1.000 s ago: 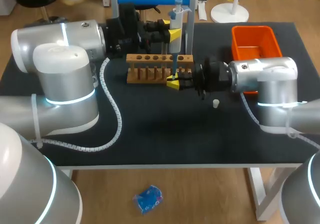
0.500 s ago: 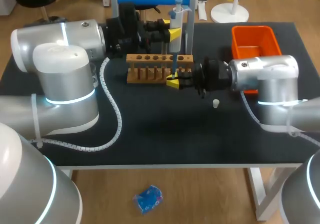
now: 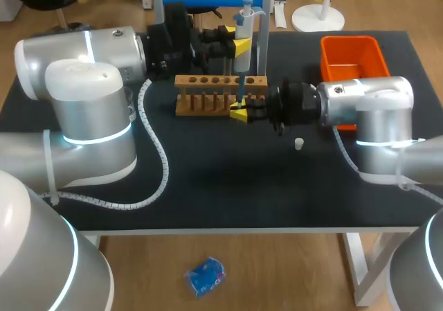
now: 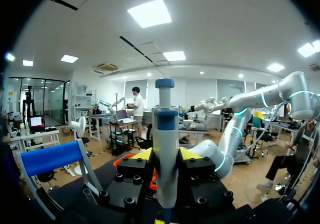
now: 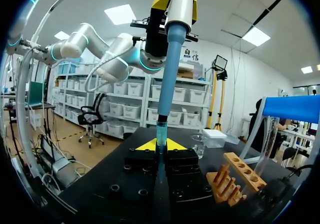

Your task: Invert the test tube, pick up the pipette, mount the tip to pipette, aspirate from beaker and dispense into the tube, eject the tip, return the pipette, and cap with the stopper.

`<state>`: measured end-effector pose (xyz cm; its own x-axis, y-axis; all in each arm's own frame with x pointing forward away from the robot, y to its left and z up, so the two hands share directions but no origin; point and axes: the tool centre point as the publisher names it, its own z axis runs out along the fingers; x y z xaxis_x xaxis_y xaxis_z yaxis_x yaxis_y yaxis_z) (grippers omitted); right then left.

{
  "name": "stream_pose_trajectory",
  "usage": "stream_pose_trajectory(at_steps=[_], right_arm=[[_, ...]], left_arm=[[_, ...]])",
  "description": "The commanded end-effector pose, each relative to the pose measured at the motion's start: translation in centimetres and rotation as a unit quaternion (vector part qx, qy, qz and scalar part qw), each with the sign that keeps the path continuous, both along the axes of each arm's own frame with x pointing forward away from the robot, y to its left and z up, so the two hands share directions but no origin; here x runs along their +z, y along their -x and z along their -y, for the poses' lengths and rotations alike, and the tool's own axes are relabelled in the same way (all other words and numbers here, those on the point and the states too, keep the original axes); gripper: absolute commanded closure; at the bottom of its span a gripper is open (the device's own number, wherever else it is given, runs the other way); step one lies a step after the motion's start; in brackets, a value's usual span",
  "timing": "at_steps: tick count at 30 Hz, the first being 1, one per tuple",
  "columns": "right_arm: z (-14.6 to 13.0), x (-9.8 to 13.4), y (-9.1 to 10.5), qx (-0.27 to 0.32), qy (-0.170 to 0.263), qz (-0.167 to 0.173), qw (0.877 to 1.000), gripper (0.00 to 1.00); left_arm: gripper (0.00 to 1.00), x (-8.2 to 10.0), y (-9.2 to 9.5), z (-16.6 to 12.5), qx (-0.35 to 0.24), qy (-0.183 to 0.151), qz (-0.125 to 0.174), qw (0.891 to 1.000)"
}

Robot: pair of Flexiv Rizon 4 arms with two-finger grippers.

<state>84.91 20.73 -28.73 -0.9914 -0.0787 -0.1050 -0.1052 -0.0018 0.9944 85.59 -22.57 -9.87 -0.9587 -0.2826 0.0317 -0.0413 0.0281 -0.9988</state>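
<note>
1. The left gripper (image 4: 165,156) is closed on the pipette (image 4: 165,134). It holds the pipette upright between its yellow-tipped fingers, plunger at the top.
2. The pipette's blue lower end points straight down from the left gripper.
3. The right gripper (image 5: 161,145) sits directly beneath the left one. It is clamped on the pipette tip (image 5: 161,132), which stands upright between its fingers.
4. The blue lower end meets the top of the pipette tip.
5. A wooden rack (image 3: 220,93) stands on the black bench (image 3: 228,179), just beside the right gripper.
6. A clear beaker (image 5: 199,145) stands ahead of the right gripper, near the rack.
7. The small white stopper (image 3: 298,143) lies on the bench near the right gripper's wrist.
8. An orange bin (image 3: 353,56) sits behind the right arm, well apart from the gripper.
</note>
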Motion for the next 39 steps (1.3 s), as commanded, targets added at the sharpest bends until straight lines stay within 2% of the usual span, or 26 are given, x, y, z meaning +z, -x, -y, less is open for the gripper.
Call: stream_pose_trajectory(at_steps=[1,15,24,39], right_arm=[[-0.12,0.68,0.18,-0.004,0.002,-0.007,1.0,1.0],[-0.01,1.08,0.15,-0.016,-0.002,-0.03,0.999,1.0],[0.06,1.27,0.0,-0.02,-0.004,-0.014,1.0,1.0],[-0.08,1.41,-0.21,-0.037,-0.01,-0.007,0.999,1.0]], left_arm=[[1.0,-0.32,0.04,-0.03,0.0,-0.001,-0.001,1.0],[1.0,-0.32,0.04,-0.03,0.0,-0.001,-0.001,1.0],[1.0,-0.32,0.04,-0.03,0.0,-0.001,-0.001,1.0],[1.0,-0.32,0.04,-0.03,0.0,-0.001,-0.001,1.0]])
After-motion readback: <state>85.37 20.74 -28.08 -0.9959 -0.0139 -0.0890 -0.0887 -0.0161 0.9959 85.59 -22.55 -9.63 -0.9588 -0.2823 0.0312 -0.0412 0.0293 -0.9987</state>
